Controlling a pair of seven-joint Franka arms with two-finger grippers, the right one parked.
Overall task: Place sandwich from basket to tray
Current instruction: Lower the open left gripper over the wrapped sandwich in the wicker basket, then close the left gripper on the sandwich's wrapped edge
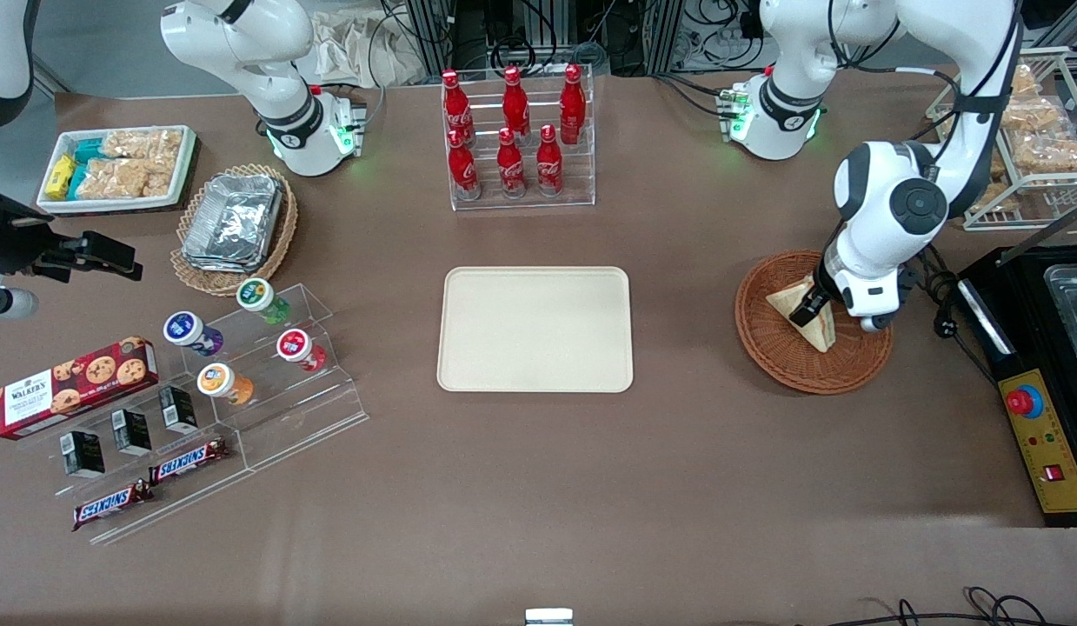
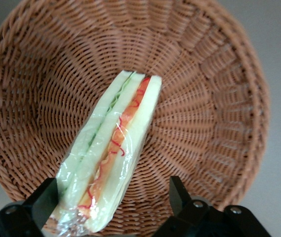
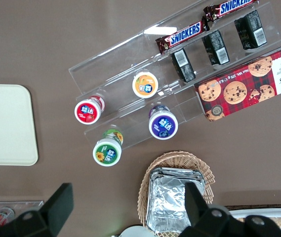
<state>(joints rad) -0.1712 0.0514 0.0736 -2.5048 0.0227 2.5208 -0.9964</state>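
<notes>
The sandwich (image 1: pixel 814 323), a plastic-wrapped cream wedge with red-orange filling, rests in the round reddish-brown basket (image 1: pixel 768 343) toward the working arm's end of the table. My left gripper (image 1: pixel 806 306) is above the basket, open, with its fingers on either side of the sandwich. In the left wrist view the sandwich (image 2: pixel 115 148) stands on edge between the fingers of the gripper (image 2: pixel 111 197). Neither finger (image 2: pixel 45 198) touches the wrap yet; one stands apart with bare basket weave (image 2: pixel 204 98) between. The beige tray (image 1: pixel 535 329) lies at the table's middle.
A clear rack of red cola bottles (image 1: pixel 516 135) stands farther from the front camera than the tray. A black control box (image 1: pixel 1038 435) sits beside the basket at the table's edge. Toward the parked arm's end are a tan basket of foil containers (image 1: pixel 234 222) and snack racks (image 1: pixel 234 391).
</notes>
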